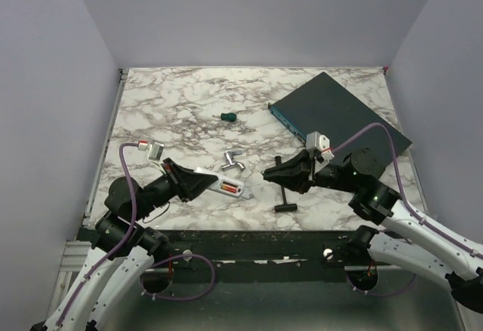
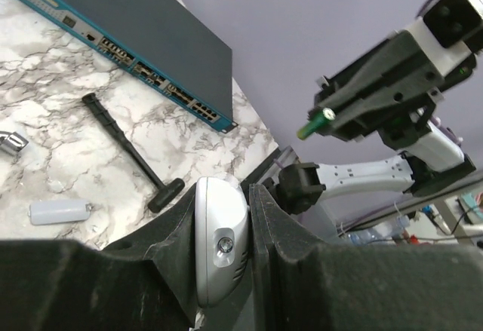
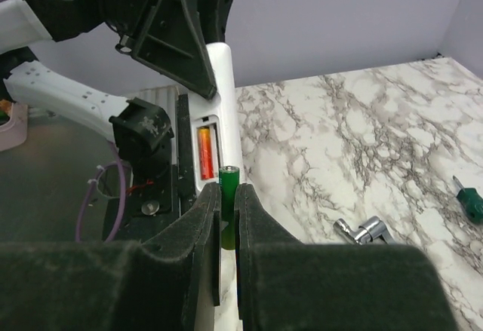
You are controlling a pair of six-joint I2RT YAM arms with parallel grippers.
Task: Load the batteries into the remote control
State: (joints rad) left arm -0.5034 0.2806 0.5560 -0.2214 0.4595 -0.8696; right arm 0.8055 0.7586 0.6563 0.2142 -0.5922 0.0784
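Observation:
My left gripper (image 1: 198, 182) (image 2: 225, 204) is shut on the remote control (image 1: 226, 185) (image 2: 220, 244), a white handset held above the table's near middle. Its battery bay faces up, and an orange-red battery (image 3: 204, 152) (image 1: 226, 188) lies in one slot of the remote control (image 3: 220, 97). My right gripper (image 1: 266, 173) (image 3: 228, 195) is shut on a green battery (image 3: 229, 186) (image 2: 313, 125), which sticks out past the fingertips. That battery's end hovers well short of the bay and apart from the remote.
A black T-handled tool (image 1: 284, 195) (image 2: 132, 154) lies under my right gripper. A bent silver metal piece (image 1: 233, 163) (image 3: 366, 231) and a green-handled screwdriver (image 1: 227, 117) lie mid-table. A dark teal box (image 1: 339, 112) sits far right. A small white cover (image 2: 59, 211) rests on the marble.

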